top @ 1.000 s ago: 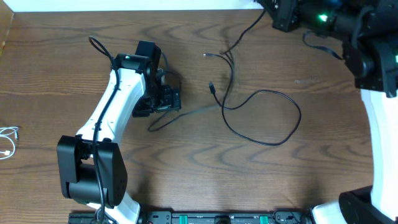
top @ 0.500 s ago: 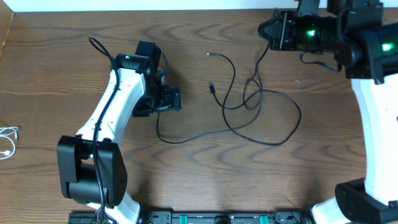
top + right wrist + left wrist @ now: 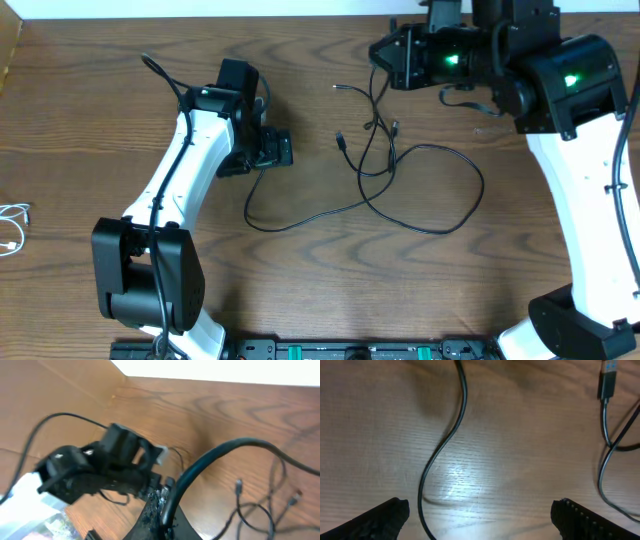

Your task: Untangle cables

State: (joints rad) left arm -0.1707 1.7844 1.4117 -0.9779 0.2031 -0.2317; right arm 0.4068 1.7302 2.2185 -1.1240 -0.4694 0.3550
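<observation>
Overhead: the right gripper (image 3: pixel 383 55) has moved a little left and down from the top edge, right of middle. The black cables (image 3: pixel 380 150) it was drawing taut now sag in loose loops below it!
Right jaws: closed on one of the black cables, which the right wrist view shows rising straight out of them.
Left gripper (image 3: pixel 272 150): low over the surface (image 3: pixel 300 290) and hardly moved, while the cable beside it has dropped into a wide slack curve.
Left jaws: wide open in the left wrist view. A strand (image 3: pixel 462 405) runs along the wood between them, ungripped, and a plug (image 3: pixel 607 382) lies off to one side.
Black cables, where: crossing over each other mid-surface between the two arms, so not free yet.
White cable (image 3: pixel 12 225): alone at the far left edge, well apart from the rest.
Meaning: probably slack given on purpose, so the crossing can be reworked. Separating the black ones remains to be done.
Containers: none in view. Every cable lies on bare wood or hangs from the right jaws.
</observation>
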